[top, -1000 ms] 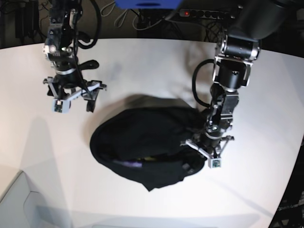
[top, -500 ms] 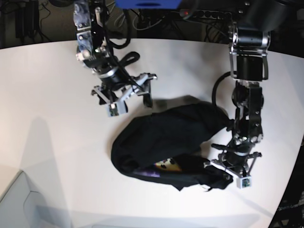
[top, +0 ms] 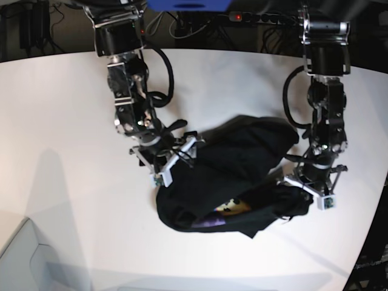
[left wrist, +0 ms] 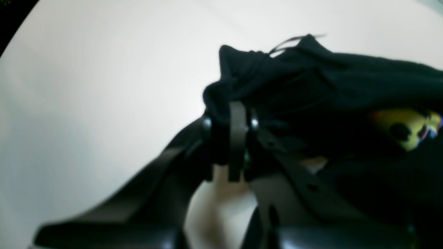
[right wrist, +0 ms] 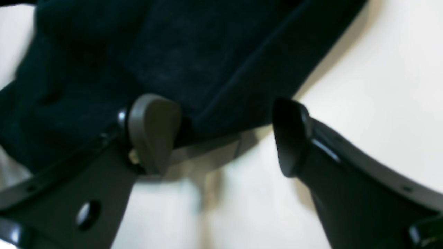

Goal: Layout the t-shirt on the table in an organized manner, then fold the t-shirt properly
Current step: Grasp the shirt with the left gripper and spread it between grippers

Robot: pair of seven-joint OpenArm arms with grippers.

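Observation:
The black t-shirt (top: 236, 163) lies bunched in the middle of the white table (top: 60, 121), with a bit of purple and yellow print (top: 223, 211) showing at its near side. My left gripper (top: 298, 193) is at the shirt's right end, shut on a fold of black cloth (left wrist: 242, 79); the fingers (left wrist: 237, 138) are pressed together in the left wrist view. My right gripper (top: 182, 159) is at the shirt's left edge and stands open (right wrist: 221, 135). One fingertip (right wrist: 154, 131) touches the cloth (right wrist: 173, 52), the other is over bare table.
A power strip (top: 260, 18) with a red light and cables lies behind the table's far edge. A white box (top: 18, 260) sits at the lower left. The table's curved edge runs close past the left arm on the right side.
The right arm has swung from the far left of the table to the shirt's left edge, still open. The left gripper has dragged the shirt to the right.

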